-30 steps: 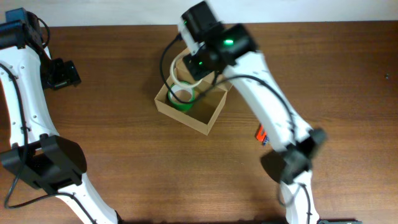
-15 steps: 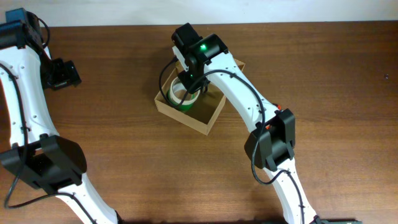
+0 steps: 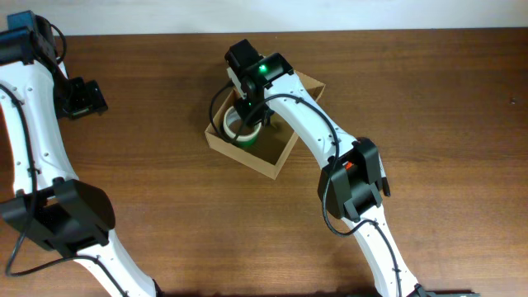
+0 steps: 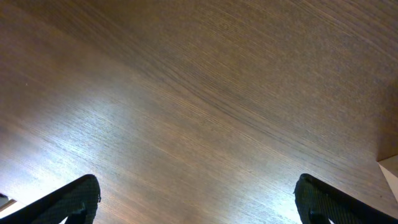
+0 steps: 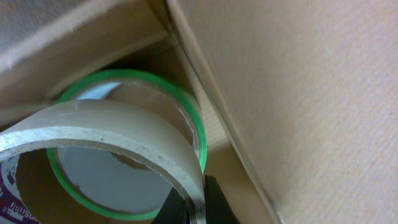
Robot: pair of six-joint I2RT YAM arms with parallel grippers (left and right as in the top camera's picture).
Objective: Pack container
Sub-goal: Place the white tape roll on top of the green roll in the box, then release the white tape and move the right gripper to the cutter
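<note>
I hold my right gripper pinched on a tan tape roll | straight above the container, over the green roll inside | left gripper spread, well left of the container.

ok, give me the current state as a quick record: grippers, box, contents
right gripper: just above the container, shut on the wall of the tan tape roll
tan tape roll: held over the green tape roll, contact unclear
green tape roll: lying flat in a corner of the container
container: open, sitting on the table
left gripper: open, holding nothing, over bare table
</note>
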